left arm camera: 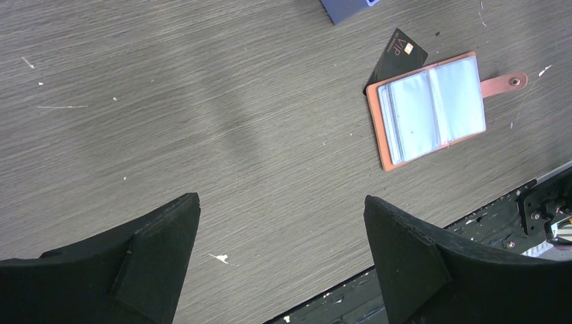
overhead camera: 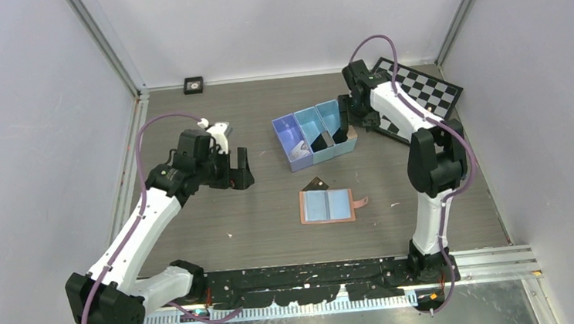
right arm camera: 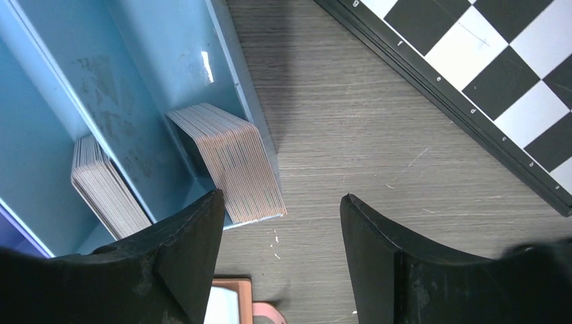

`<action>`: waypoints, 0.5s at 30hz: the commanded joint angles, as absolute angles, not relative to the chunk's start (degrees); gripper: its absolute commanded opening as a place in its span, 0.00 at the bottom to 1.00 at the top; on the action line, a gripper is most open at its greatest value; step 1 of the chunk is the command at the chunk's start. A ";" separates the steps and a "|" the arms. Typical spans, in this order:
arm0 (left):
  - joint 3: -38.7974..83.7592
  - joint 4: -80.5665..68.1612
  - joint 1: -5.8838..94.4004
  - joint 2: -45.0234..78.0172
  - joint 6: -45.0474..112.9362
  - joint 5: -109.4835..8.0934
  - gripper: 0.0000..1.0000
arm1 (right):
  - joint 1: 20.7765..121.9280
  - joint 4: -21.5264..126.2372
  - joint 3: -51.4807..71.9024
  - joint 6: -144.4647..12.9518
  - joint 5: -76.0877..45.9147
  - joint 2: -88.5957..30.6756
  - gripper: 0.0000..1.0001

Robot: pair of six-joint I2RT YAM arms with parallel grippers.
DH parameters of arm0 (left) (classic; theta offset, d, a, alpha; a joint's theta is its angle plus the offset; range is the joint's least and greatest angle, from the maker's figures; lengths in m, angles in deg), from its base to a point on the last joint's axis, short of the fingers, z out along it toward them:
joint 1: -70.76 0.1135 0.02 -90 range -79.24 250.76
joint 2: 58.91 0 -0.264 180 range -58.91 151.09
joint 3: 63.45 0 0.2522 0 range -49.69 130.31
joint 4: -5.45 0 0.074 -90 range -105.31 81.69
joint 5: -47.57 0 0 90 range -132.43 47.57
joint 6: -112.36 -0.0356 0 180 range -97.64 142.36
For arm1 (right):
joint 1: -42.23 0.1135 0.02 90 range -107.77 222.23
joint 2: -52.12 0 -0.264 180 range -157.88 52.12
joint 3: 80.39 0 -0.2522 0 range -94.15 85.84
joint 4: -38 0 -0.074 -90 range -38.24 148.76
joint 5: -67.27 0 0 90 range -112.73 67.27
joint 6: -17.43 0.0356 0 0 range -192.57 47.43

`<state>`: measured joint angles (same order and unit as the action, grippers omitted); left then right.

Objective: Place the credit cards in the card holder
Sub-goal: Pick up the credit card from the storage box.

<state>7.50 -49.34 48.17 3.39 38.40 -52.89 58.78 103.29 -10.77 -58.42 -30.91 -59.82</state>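
Observation:
The card holder lies open on the table, light blue lining up, snap tab to the right. It also shows in the left wrist view and its corner in the right wrist view. One black credit card lies at its far edge, partly under it; the left wrist view shows it too. Stacks of cards stand on edge in the blue bin. My left gripper is open and empty, left of the holder. My right gripper is open and empty over the bin's right end.
A chessboard lies at the back right, close to my right arm. The bin's left compartment holds a white object. A small black square item sits at the back wall. A black rail runs along the near edge.

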 commanded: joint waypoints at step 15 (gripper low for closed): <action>7.10 -48.47 48.16 2.79 37.91 -54.21 0.96 | 58.57 105.89 -16.63 -62.97 -26.90 -64.97 0.69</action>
